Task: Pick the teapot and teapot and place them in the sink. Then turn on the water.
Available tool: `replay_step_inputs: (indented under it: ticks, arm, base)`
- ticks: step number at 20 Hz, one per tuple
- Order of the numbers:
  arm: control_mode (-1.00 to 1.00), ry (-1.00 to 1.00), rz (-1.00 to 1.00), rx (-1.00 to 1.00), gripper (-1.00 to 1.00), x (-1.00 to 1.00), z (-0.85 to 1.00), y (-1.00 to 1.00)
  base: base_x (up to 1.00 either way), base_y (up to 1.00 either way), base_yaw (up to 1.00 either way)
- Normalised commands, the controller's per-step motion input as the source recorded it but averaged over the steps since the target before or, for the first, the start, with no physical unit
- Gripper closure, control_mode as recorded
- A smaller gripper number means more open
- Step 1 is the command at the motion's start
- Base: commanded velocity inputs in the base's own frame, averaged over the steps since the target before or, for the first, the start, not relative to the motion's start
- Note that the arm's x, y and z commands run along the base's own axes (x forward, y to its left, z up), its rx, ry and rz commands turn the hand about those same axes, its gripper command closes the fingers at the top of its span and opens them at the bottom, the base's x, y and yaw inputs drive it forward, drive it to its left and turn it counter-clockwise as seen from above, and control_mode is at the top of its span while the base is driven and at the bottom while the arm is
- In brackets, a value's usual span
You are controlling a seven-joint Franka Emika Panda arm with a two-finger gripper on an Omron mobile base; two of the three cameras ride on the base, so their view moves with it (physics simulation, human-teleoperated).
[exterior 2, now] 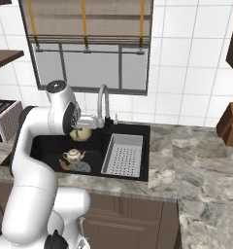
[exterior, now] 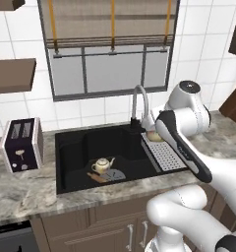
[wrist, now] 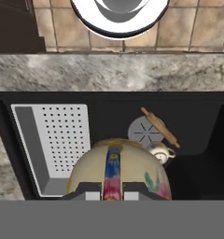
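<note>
Cream teapot (exterior: 103,165) sits upright in sink (exterior: 71,142), spout pointing away from the toaster.

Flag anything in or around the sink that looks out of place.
A wooden rolling pin lies on the bottom of the sink, across the drain beside the teapot, an odd spot for it. Nothing looks spilled or broken.

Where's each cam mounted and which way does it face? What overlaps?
Left base view: behind-left, looking forward and down at the sink; white arm lower right.
Right base view: behind-right, same sink; arm lower left.
Hand view: on the hand, looking down into the basin; end effector shut on the held teapot.
All three share the teapot in the sink.
</note>
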Motion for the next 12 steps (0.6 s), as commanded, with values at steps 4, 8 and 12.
replay_step_inputs:
  ticks: [4, 8, 12]
  arm:
    - [1.00, 0.00, 0.00, 0.00, 1.00, 0.00, 0.00, 0.00]
    - [1.00, 0.00, 0.00, 0.00, 1.00, 0.00, 0.00, 0.00]
    - [1.00, 0.00, 0.00, 0.00, 1.00, 0.00, 0.00, 0.00]
  base:
    - [0.43, 0.00, 0.00]
    - [0.10, 0.00, 0.00]
    - [0.00, 0.00, 0.00]
